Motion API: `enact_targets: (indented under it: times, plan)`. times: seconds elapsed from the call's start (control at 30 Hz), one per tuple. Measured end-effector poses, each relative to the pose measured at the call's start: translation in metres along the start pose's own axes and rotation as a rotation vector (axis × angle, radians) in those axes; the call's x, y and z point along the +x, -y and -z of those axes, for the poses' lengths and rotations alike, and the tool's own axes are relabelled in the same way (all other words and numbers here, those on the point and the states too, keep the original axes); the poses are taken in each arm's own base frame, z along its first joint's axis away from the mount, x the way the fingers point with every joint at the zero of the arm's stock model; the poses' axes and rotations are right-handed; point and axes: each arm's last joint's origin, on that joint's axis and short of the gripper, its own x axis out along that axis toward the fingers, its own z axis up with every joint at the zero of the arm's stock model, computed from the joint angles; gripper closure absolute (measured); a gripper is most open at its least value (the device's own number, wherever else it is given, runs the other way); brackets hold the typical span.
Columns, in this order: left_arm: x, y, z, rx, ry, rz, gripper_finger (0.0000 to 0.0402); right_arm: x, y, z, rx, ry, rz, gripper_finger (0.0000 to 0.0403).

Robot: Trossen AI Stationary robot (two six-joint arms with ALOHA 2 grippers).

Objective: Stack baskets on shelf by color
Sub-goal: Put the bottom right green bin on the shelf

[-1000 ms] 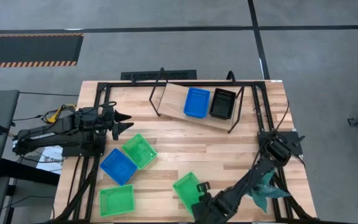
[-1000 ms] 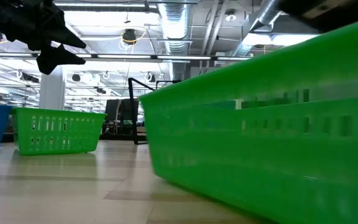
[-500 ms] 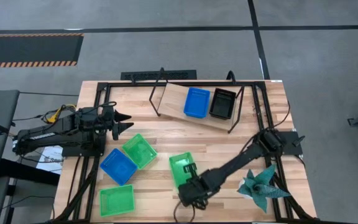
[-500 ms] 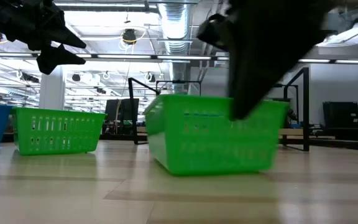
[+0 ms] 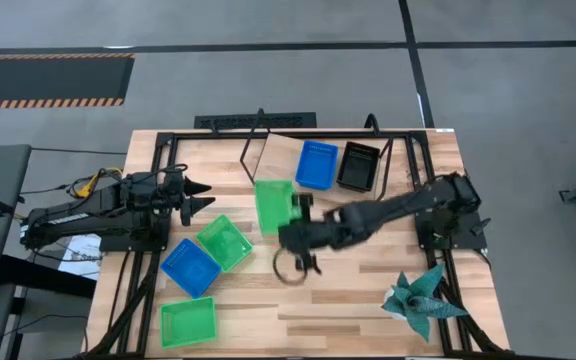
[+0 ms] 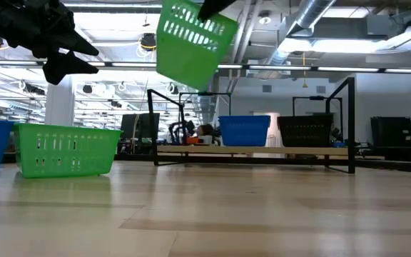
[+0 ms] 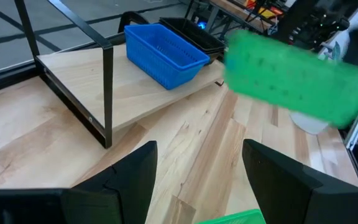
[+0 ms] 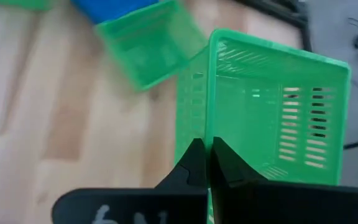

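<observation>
Above tabletop [image 5: 368, 290], just in front of shelf's left part, we see right pincer [image 5: 296, 215] clamped on rim of green basket [image 5: 274, 205], held up in air & tilted. On shelf: blue basket [image 5: 316, 164] next to black basket [image 5: 358, 166]. Left pincer [image 5: 200, 195] hangs at left side, fingers apart, nothing in it. We count 2 more green baskets [image 5: 224, 242] [image 5: 187, 322] & 1 blue basket [image 5: 190, 267] on tabletop, front left.

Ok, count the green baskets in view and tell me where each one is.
3 green plastic mesh baskets: one held aloft by the right gripper near the wooden shelf, one on the table beside the blue basket, one at the near-left edge. Stacked ones could be hidden.
</observation>
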Motion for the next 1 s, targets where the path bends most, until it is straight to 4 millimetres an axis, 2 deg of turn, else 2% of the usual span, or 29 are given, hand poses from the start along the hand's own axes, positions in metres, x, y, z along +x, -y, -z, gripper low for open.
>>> enact_targets:
  times: [0.2, 0.27, 0.47, 0.6, 0.8, 0.9, 1.0]
  plan:
    - [0.000, 0.000, 0.000, 0.013, 0.000, -0.001, 0.0175, 0.022, 0.068, -0.001, 0.094, 0.033, 0.137, 0.0400]
    - [0.000, 0.000, 0.000, 0.014, 0.000, -0.001, 0.0175, 0.040, 0.089, -0.001, 0.135, 0.046, 0.187, 0.0400]
    - [0.000, 0.000, 0.001, 0.014, -0.005, -0.002, 0.0175, 0.084, 0.144, 0.021, 0.254, -0.026, 0.280, 0.0399]
    - [-0.001, -0.001, 0.002, 0.008, -0.023, -0.009, 0.0175, 0.111, 0.158, 0.038, 0.298, -0.103, 0.277, 0.0399]
    - [-0.001, -0.001, 0.002, 0.008, -0.023, -0.009, 0.0175, 0.143, 0.154, 0.051, 0.294, -0.168, 0.258, 0.0395]
    - [-0.001, -0.001, 0.003, 0.009, -0.027, -0.011, 0.0175, 0.153, 0.151, 0.056, 0.284, -0.203, 0.248, 0.0390]
    - [-0.001, -0.002, 0.003, 0.009, -0.032, -0.013, 0.0175, 0.152, 0.154, 0.057, 0.289, -0.208, 0.252, 0.0381]
